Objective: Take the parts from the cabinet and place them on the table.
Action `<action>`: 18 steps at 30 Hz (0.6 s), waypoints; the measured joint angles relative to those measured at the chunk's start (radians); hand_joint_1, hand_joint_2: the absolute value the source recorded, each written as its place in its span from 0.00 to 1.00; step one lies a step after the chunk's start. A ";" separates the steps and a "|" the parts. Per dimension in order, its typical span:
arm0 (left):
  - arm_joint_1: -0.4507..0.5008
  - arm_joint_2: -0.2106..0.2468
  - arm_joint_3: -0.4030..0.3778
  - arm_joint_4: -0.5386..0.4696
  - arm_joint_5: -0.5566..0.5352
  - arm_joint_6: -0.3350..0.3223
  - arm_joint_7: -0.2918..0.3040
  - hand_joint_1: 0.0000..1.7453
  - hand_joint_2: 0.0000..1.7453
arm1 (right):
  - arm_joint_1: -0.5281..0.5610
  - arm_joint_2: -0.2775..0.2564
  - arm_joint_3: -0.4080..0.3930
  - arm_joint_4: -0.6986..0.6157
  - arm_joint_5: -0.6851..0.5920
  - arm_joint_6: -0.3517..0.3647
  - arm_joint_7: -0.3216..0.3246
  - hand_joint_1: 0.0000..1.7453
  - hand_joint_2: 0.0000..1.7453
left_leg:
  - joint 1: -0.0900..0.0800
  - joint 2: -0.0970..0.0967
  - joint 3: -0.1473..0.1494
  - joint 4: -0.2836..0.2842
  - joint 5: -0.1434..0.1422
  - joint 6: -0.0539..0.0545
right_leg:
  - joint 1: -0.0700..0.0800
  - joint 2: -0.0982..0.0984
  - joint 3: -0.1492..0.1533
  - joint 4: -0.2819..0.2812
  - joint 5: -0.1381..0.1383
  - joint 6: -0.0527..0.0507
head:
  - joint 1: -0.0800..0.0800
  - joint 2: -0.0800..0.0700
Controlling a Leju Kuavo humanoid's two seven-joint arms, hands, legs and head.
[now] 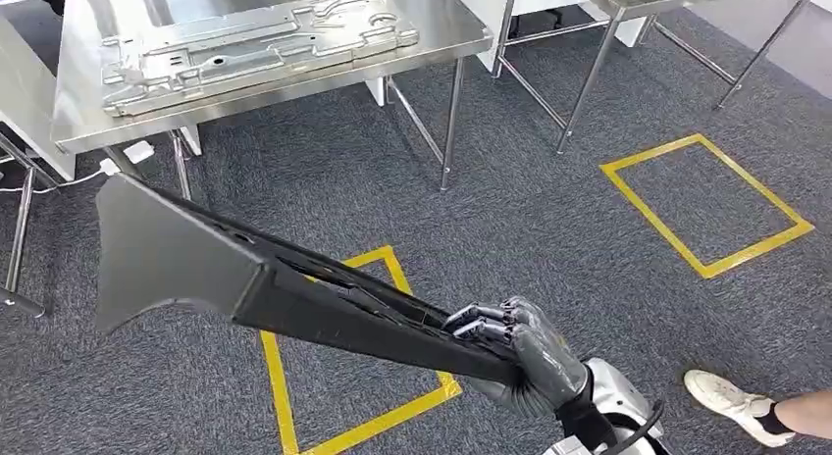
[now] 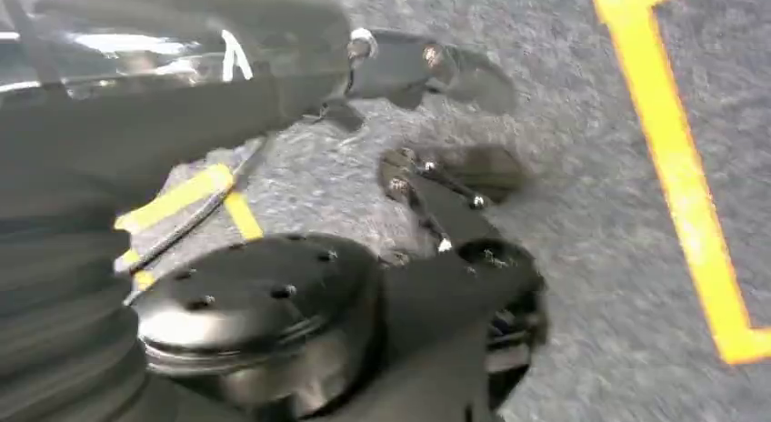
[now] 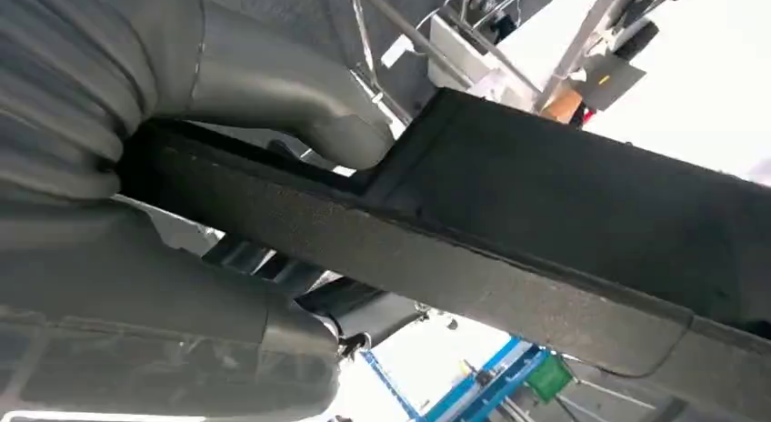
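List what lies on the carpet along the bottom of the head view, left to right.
Yellow tape square → robot hand gripping the long black part → a person's white shoe.

In my right hand [image 1: 525, 352], glossy dark grey fingers grip a long matt black part [image 1: 245, 269], its edge grainy close up. The table [image 1: 432, 24] is brushed, shiny steel, bearing a dull silver pressed-metal panel [image 1: 255, 48]. Floor: rough grey carpet [image 1: 549, 210], smooth yellow tape [image 1: 706, 205].
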 joint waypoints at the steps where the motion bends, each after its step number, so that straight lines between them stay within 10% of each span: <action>1: 0.000 0.000 0.000 0.000 0.000 0.000 0.000 0.00 1.00 | 0.000 0.000 0.000 0.000 -0.002 0.002 0.002 1.00 1.00 | 0.002 0.001 0.006 -0.004 -0.002 0.005 | -0.001 -0.002 -0.005 0.019 -0.009 0.002 | 0.000 0.000; 4: -0.001 0.000 0.000 0.000 0.000 0.000 -0.001 0.00 1.00 | 0.004 0.000 0.000 0.000 -0.018 0.013 0.002 1.00 1.00 | 0.002 0.004 0.013 -0.004 -0.011 0.017 | -0.001 -0.002 -0.128 0.228 -0.092 0.003 | 0.000 0.000; 6: 0.000 0.000 0.000 0.000 0.000 0.000 -0.001 0.00 1.00 | 0.010 0.000 0.000 0.000 -0.025 0.021 0.002 1.00 1.00 | 0.002 0.003 0.021 -0.004 -0.020 0.017 | -0.001 -0.002 -0.199 0.313 -0.088 0.003 | 0.000 0.000; 10: 0.000 0.000 0.000 0.000 0.000 0.000 -0.003 0.00 1.00 | 0.008 -0.002 0.000 0.000 -0.042 0.041 0.001 1.00 1.00 | 0.002 -0.002 0.058 -0.005 -0.047 0.007 | 0.001 -0.004 -0.107 0.042 0.097 -0.004 | 0.000 0.000; 16: -0.002 0.000 0.000 0.000 0.003 -0.001 -0.005 0.00 1.00 | 0.006 -0.011 0.000 0.000 -0.132 0.095 0.010 1.00 1.00 | -0.004 0.001 0.077 -0.014 -0.064 -0.025 | 0.000 -0.002 -0.071 0.008 0.065 -0.024 | 0.000 0.000; 18: -0.002 0.000 0.000 0.000 0.007 -0.001 -0.005 0.00 1.00 | 0.005 -0.013 0.000 0.000 -0.158 0.113 0.017 1.00 1.00 | -0.005 0.002 0.018 0.109 -0.119 -0.025 | 0.000 -0.006 -0.056 0.007 0.055 -0.037 | -0.001 0.000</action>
